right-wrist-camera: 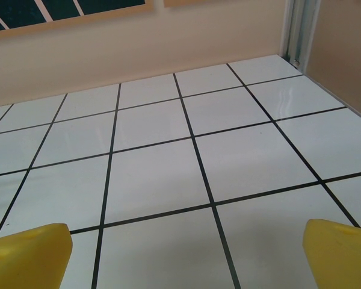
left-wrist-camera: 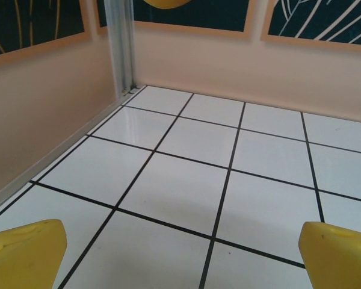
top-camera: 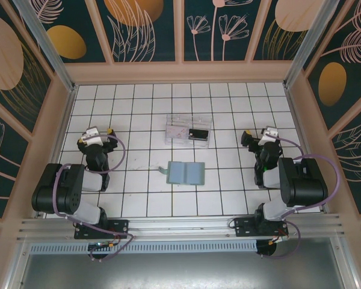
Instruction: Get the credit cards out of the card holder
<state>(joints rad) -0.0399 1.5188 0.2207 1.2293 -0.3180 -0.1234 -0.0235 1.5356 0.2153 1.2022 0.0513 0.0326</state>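
Note:
The card holder (top-camera: pixel 186 173) lies open on the tiled floor at the centre, blue-grey inside facing up. Behind it a clear plastic tray (top-camera: pixel 171 137) holds two credit cards: a black one (top-camera: pixel 198 133) on the right and a pale pinkish-white one (top-camera: pixel 179 130) on the left. My left gripper (top-camera: pixel 98 132) rests at the left, well apart from the holder. In the left wrist view it (left-wrist-camera: pixel 183 256) is open over bare tiles. At the right, my right gripper (top-camera: pixel 263 135) is likewise apart from the holder. The right wrist view has it (right-wrist-camera: pixel 186 256) open with nothing between its yellow fingers (right-wrist-camera: pixel 27 253).
Peach walls (top-camera: pixel 180 73) enclose the white tiled floor on three sides. Metal posts stand in the far corners (left-wrist-camera: pixel 120 48) (right-wrist-camera: pixel 301 30). A small pale tab (top-camera: pixel 163 168) sticks out at the holder's left edge.

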